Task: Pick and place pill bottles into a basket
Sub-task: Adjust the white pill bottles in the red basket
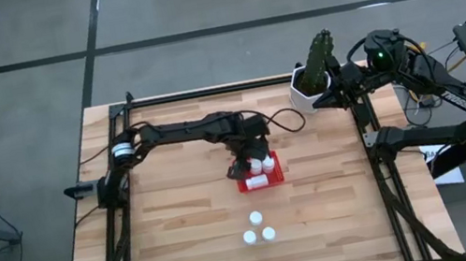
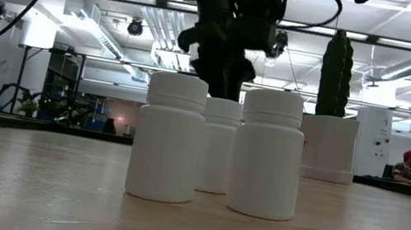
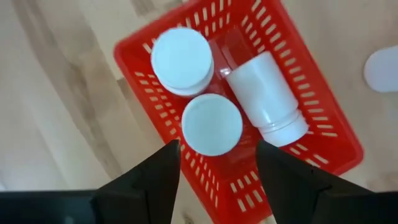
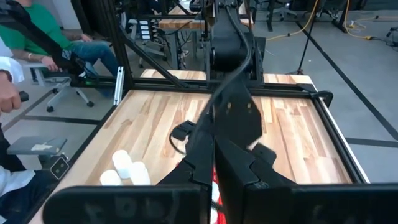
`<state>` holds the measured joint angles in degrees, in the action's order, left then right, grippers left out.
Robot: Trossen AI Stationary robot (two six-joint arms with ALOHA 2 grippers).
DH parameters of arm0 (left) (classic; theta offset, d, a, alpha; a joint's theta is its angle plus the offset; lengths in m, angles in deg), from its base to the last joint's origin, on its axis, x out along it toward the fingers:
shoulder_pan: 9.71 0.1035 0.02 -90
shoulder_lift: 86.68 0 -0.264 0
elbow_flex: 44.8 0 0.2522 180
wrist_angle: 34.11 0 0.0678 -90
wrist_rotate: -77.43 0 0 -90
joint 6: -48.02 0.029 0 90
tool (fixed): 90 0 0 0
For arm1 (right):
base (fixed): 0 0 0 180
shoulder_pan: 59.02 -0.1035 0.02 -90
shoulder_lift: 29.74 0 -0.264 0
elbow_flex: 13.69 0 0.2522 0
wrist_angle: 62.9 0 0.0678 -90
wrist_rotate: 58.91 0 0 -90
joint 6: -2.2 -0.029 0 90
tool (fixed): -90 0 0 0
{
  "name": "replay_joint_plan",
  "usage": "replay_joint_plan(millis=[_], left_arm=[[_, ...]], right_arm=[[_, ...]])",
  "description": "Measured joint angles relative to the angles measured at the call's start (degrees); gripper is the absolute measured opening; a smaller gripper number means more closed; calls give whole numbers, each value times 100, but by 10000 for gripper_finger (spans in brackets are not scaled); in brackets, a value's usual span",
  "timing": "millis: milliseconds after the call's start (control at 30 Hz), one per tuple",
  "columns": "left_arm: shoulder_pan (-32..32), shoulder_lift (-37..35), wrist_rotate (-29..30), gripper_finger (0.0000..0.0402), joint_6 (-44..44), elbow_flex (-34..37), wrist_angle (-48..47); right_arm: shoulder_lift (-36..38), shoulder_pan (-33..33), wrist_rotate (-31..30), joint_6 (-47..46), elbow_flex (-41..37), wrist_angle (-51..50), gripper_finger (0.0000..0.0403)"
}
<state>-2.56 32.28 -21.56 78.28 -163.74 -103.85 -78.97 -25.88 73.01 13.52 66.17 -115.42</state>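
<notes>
Surface: wooden slat tabletop (image 1: pixel 187 252) inside a black frame, grey floor around it; from table height I see a bright hall with ceiling ducts behind.

Basket: I see the red basket (image 1: pixel 274 178) about mid-table, a little toward the right edge; from the left wrist its slotted walls (image 3: pixel 317 93) show clearly.

Bottles in basket: I count three pill bottles (image 3: pixel 211 124) inside it, two standing with caps up and touching, one lying on its side against them.

Bottles on table: three more (image 1: pixel 257 230) stand in a tight cluster between the basket and the near edge, well apart from the basket; from table height they fill the middle, two in front (image 2: pixel 170 138) and one behind.

Left gripper: my left gripper (image 1: pixel 252 159) hangs directly over the basket, the arm reaching in from the left edge; its fingers (image 3: pixel 155 180) are spread apart with nothing between them, straddling one upright bottle's cap from above without touching it.

Right gripper: my right gripper (image 1: pixel 328 100) waits near the far right corner, just beside the cactus pot; its fingers (image 4: pixel 186 168) sit pressed together, empty.

Cactus pot: white pot (image 1: pixel 307 90) with a green cactus at the far right corner.

People: a seated person in green (image 4: pixel 37 37) beyond the table, another sleeve at that view's edge.
</notes>
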Motion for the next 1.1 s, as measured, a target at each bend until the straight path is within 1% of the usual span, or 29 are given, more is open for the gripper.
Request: replay_joint_plan(millis=[167, 467, 567, 633, 700, 867, 933, 1100], left_arm=[[4, -438, -8, 191, -29, 2, 50], [31, -1653, -81, 191, -151, 68, 436], [31, -2014, -170, 191, -151, 249, 697], [31, -2277, -291, 191, -162, 558, 1062], [31, -2591, -434, 191, -165, 1016, 1601], [31, -3276, -461, 191, -378, 2456, 2885], [31, -3468, -430, 191, -561, 2966, 3481], [28, -3784, -424, 191, -735, 3991, 4459]], right_arm=[[-2, -2, 1, -36, 0, -2, 8], [-16, -2, 0, -38, -2, -22, 8], [-43, -15, 0, -52, -23, -31, 8], [-58, -20, 0, -62, -75, -37, 8], [-69, -28, 0, -60, -137, -31, 8], [-81, -26, -4, -62, -353, 11, 8], [-76, -28, -7, -62, -394, 16, 8], [-63, -28, -10, 74, -410, 40, 8]])
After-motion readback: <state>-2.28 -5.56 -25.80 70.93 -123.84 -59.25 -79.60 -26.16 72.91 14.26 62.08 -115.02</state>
